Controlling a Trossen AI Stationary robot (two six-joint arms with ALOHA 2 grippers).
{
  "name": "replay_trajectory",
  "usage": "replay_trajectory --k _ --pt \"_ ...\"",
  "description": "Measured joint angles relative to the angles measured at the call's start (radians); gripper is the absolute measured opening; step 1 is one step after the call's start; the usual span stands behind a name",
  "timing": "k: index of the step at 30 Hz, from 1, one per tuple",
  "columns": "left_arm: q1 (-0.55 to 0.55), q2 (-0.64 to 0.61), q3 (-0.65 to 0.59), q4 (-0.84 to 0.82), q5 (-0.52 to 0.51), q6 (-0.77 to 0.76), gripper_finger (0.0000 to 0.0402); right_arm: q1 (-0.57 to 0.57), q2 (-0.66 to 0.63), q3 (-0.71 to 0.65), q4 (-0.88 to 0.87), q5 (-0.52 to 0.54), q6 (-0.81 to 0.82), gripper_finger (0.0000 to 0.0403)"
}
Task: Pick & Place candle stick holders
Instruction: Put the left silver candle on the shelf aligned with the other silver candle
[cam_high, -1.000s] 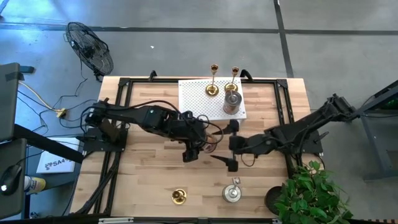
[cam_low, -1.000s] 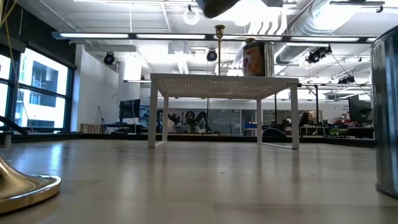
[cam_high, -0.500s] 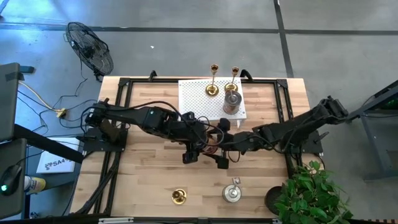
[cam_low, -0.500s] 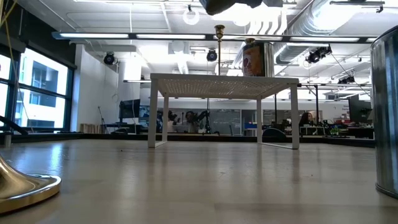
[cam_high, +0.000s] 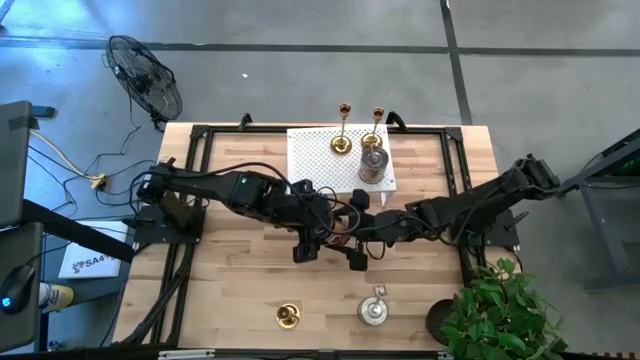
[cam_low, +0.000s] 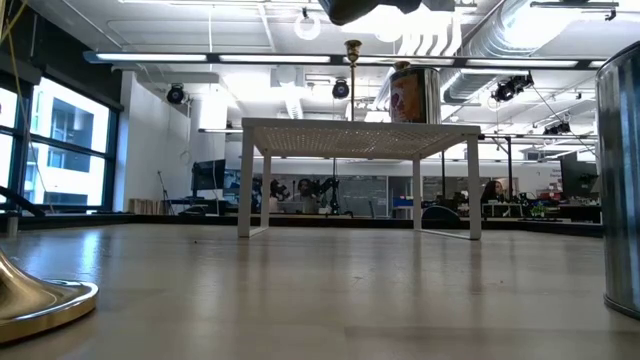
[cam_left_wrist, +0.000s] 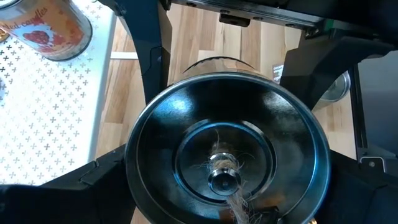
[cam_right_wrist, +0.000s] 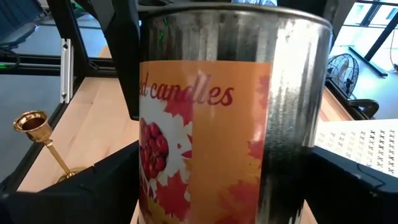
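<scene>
The high view looks straight down from well above, taking in the whole table (cam_high: 250, 290), both arms, the floor around and a fan (cam_high: 145, 75). The low view sits at tabletop height, facing level across the wood to the white rack (cam_low: 360, 135) and the room behind; a gold base (cam_low: 40, 300) fills its near left corner. The left wrist view looks down, very close, onto a tin (cam_left_wrist: 227, 155) with a sunken lid, with the rack at its edge. The right wrist view faces the same tin's label side-on, very close. The rack shows in the high, low and left wrist views; the tin in both wrist views.
</scene>
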Motion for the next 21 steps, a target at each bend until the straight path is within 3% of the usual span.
replay_trajectory --k 4,9,16,21 --pt "0.000 0.000 0.000 0.001 -0.008 0.000 0.0352 0.000 -0.001 0.000 -0.007 -0.001 0.000 0.0354" --pt "0.000 0.000 0.000 0.007 -0.012 0.012 0.0388 0.000 -0.002 0.000 -0.019 -0.008 0.000 0.0354" --pt "0.000 0.000 0.000 0.005 0.025 0.010 0.0367 0.001 -0.002 0.000 -0.034 -0.006 0.006 0.0354" --pt "0.000 -0.010 0.001 -0.003 0.037 0.010 0.0376 0.001 -0.007 0.001 -0.053 -0.003 0.015 0.0354"
